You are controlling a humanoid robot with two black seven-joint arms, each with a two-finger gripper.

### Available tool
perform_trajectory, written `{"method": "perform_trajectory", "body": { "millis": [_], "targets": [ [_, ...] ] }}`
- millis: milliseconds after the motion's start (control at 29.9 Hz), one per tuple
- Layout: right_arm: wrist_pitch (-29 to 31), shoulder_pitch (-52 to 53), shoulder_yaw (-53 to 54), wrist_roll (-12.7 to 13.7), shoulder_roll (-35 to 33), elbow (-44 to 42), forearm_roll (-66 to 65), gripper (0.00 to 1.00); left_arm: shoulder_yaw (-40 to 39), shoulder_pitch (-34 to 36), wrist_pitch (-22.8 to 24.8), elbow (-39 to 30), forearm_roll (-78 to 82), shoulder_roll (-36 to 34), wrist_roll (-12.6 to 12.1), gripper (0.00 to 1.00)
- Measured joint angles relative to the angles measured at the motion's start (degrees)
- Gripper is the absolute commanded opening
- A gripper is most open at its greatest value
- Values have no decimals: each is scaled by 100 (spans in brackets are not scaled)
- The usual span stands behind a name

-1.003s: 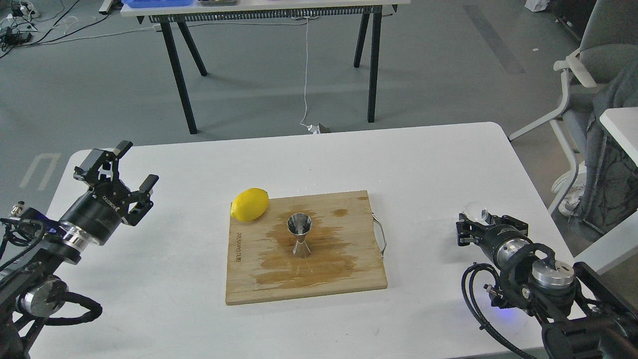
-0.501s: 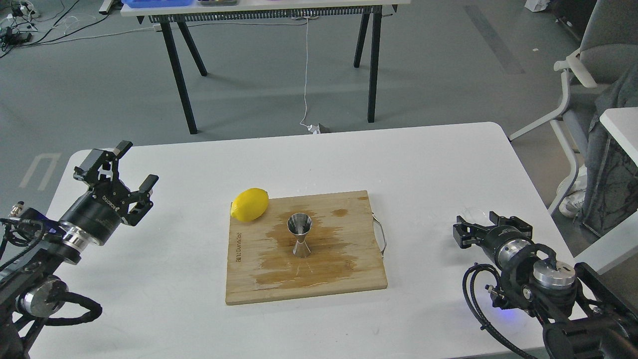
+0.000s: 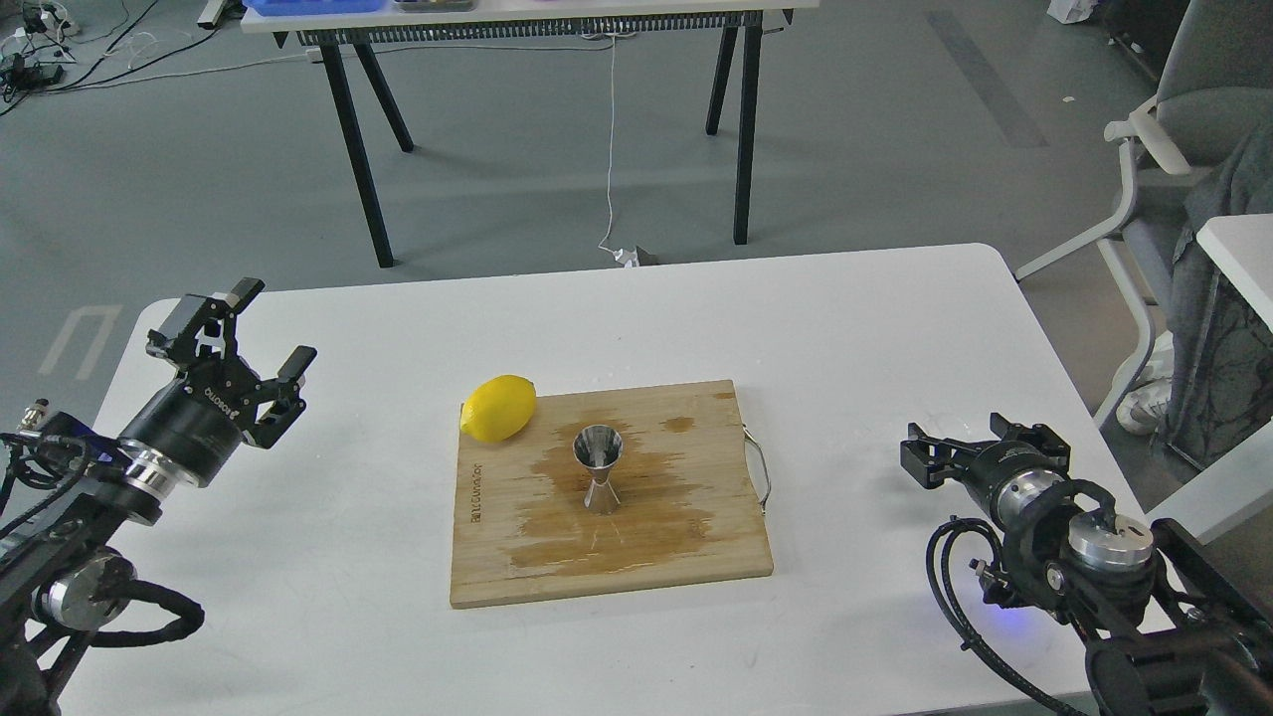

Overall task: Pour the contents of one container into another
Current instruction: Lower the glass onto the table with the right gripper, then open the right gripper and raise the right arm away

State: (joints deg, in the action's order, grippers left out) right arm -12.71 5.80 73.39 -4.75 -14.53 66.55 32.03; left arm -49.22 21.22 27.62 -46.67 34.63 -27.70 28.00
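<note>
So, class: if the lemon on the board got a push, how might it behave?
The lemon looks rounded with tapered ends, so it would likely roll unevenly. It lies on the wooden board, which has no raised edge to block it. It is probably firm, not fragile.

white table, cutting board, lemon

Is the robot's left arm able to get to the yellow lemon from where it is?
Probably yes. The left gripper hangs open over bare table, and nothing stands between it and the lemon, which lies at the far left corner of the cutting board.
</note>
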Motion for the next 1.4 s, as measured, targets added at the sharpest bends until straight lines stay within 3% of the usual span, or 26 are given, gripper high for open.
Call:
{"method": "perform_trajectory", "body": {
  "millis": [535, 735, 936, 1003, 1404],
  "targets": [
    [176, 545, 5, 68, -793, 506, -139, 99, 0, -19, -3, 18, 0, 0, 0, 99],
    [1418, 993, -556, 460, -1296, 536, -1102, 99, 0, 15, 26, 18, 0, -26, 0, 99],
    [3477, 1198, -832, 509, -1480, 132, -1900, 99, 0, 16, 38, -11, -1, -38, 0, 99],
    [3903, 1196, -856, 508, -1486, -90, -2012, 99, 0, 16, 38, -27, -5, -42, 0, 99],
    [4072, 1192, -771, 448, -1454, -526, -2087, 99, -12, 44, 38, -84, -2, -40, 0, 99]
  ]
}}
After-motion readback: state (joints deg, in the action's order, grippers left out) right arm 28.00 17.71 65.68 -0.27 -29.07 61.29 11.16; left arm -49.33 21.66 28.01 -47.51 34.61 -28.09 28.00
